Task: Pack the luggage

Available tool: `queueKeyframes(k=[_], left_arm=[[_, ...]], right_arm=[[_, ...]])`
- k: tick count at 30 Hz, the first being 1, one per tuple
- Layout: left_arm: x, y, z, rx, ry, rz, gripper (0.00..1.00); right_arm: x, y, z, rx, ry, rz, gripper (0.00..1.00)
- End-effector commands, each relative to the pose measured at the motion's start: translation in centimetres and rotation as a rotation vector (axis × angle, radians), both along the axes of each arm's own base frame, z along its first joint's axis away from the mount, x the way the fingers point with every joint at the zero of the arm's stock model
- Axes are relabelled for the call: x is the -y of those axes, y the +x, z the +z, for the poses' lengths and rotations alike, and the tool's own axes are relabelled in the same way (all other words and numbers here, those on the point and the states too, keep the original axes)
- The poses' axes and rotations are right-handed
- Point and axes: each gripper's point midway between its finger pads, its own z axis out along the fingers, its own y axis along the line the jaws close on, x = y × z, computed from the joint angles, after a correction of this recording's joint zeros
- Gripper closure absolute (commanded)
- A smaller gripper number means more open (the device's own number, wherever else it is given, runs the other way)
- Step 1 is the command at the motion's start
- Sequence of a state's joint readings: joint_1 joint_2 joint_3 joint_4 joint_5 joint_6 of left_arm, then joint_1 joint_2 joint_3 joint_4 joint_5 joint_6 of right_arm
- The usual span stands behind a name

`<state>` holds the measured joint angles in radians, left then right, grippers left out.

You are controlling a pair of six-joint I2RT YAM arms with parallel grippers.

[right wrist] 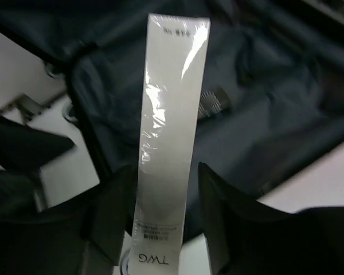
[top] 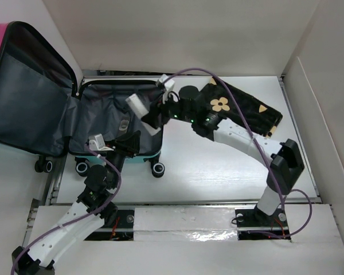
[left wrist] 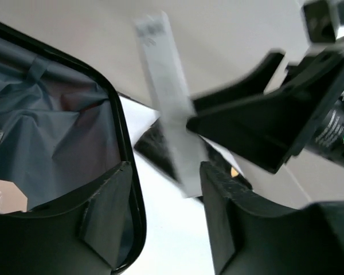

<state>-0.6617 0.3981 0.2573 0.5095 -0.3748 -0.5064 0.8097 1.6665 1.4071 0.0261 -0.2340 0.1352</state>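
white table [top: 218, 172], open luggage [top: 97, 117], blk pouch [top: 249, 104]

One open suitcase [top: 100, 117] at the upper left. One pouch [top: 249, 106], black with tan flower marks, at the upper right. One long white packet [right wrist: 169, 132]. Two robot arms: the left arm [top: 69, 226] and the right arm [top: 241, 137]. One table [top: 218, 172].

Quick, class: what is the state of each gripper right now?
Left gripper: open, empty.
Right gripper: white packet between its fingers; grip cannot be told.
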Motion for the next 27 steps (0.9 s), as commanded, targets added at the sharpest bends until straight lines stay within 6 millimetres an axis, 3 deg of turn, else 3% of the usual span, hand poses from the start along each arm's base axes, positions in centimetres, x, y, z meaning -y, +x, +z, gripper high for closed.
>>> queueKeyframes(k=[1, 2, 4, 5, 6, 7, 9, 10, 11, 12, 13, 14, 15, 18, 19, 20, 21, 22, 24, 27], left_arm=[[-1.3, -0.6, 3.1, 0.068, -0.087, 0.039, 0.53], [-1.7, -0.7, 2.8, 0.073, -0.098, 0.053, 0.54], [-2.3, -0.5, 2.8, 0.062, -0.114, 0.088, 0.57], [-2.4, -0.5, 3.2, 0.059, -0.118, 0.091, 0.58], [-2.0, -0.4, 3.1, 0.056, -0.110, 0.077, 0.59], [-1.7, -0.4, 3.2, 0.061, -0.102, 0.067, 0.59], [-0.5, 0.3, 2.7, 0.042, -0.063, 0.037, 0.58], [0.0, 0.6, 2.4, 0.031, -0.031, 0.024, 0.58], [1.1, 1.3, 2.2, 0.008, 0.016, 0.000, 0.62], [2.4, 1.5, 2.1, 0.001, 0.053, -0.055, 0.80], [3.2, 1.8, 1.9, -0.010, 0.074, -0.078, 0.89], [4.6, 2.9, 1.0, -0.044, 0.119, -0.102, 1.00], [5.8, 3.1, 0.9, -0.050, 0.134, -0.147, 1.00], [9.3, 4.7, 0.0, -0.110, 0.180, -0.236, 1.00], [10.3, 5.1, -0.2, -0.126, 0.190, -0.253, 1.00], [12.7, 5.4, -0.1, -0.145, 0.214, -0.284, 1.00], [12.9, 6.2, -0.7, -0.174, 0.264, -0.221, 1.00], [13.9, 6.6, 0.0, -0.171, 0.262, -0.195, 1.00], [16.0, 8.3, -1.0, -0.216, 0.364, -0.141, 1.00], [19.7, 10.6, -2.3, -0.261, 0.380, -0.197, 1.00]], right_arm=[[-4.1, -0.3, 3.4, 0.019, 0.109, 0.136, 0.25], [-4.6, -0.3, 2.9, -0.003, 0.116, 0.149, 0.05], [-3.3, 0.8, 3.1, 0.013, 0.154, 0.121, 0.03], [-1.7, 0.5, 1.9, -0.012, 0.155, 0.092, 0.03], [-0.5, 0.7, 2.3, 0.006, 0.178, 0.070, 0.03], [1.7, 1.9, 2.0, 0.005, 0.181, 0.019, 0.04], [5.6, 2.0, 1.0, 0.003, 0.174, -0.062, 0.14], [8.1, 3.2, 0.6, 0.008, 0.167, -0.122, 0.25], [10.0, 3.7, 0.2, 0.023, 0.150, -0.176, 0.59], [12.5, 3.0, -0.6, 0.022, 0.130, -0.231, 0.76], [14.4, 3.2, -1.1, 0.026, 0.116, -0.294, 0.89], [18.0, 4.5, -1.8, 0.032, 0.096, -0.433, 1.00], [20.3, 3.5, -2.5, 0.032, 0.086, -0.482, 1.00], [25.4, 3.4, -3.5, 0.058, 0.078, -0.606, 1.00], [26.7, 2.5, -3.6, 0.068, 0.083, -0.634, 1.00], [27.8, 2.3, -3.7, 0.073, 0.083, -0.663, 1.00], [29.2, 2.2, -3.9, 0.074, 0.085, -0.700, 1.00], [29.7, 1.8, -3.7, 0.083, 0.096, -0.711, 1.00], [30.6, 1.0, -3.4, 0.101, 0.115, -0.725, 1.00], [31.6, 0.2, -2.8, 0.102, 0.132, -0.744, 1.00]])
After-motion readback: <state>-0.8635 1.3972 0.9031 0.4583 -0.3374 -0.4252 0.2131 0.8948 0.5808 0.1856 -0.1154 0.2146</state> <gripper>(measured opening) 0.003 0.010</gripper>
